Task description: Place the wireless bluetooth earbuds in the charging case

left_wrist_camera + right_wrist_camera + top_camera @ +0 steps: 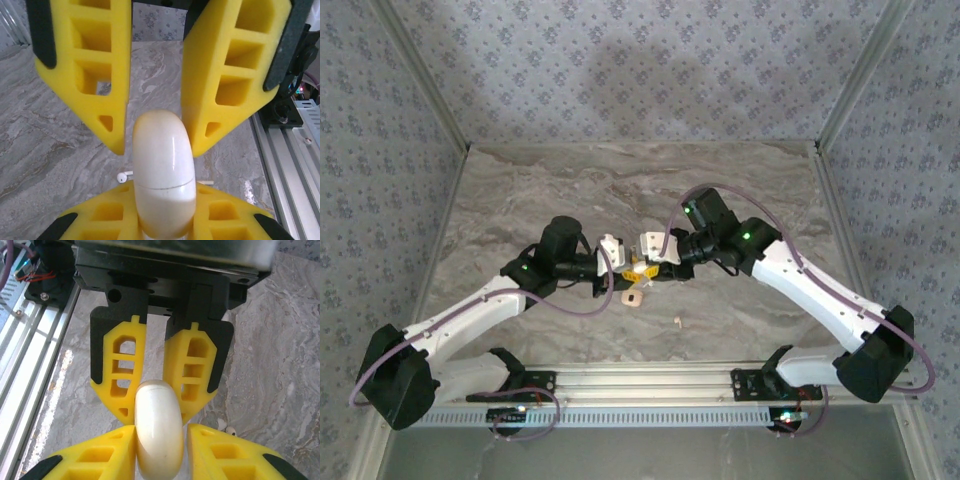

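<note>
Left gripper (164, 195), lower edge of the left wrist frame: its yellow fingers are clamped on the white charging case (162, 150). The case runs up the frame centre with its seam closed. Beneath the case, left of centre, one wireless bluetooth earbud (122, 176) lies loose on the marble table (50, 150), outside the case. Farther out, upper frame: the right gripper (159, 145) brackets the case's far end with its jaws slightly parted, and a gap shows at one finger.
</note>
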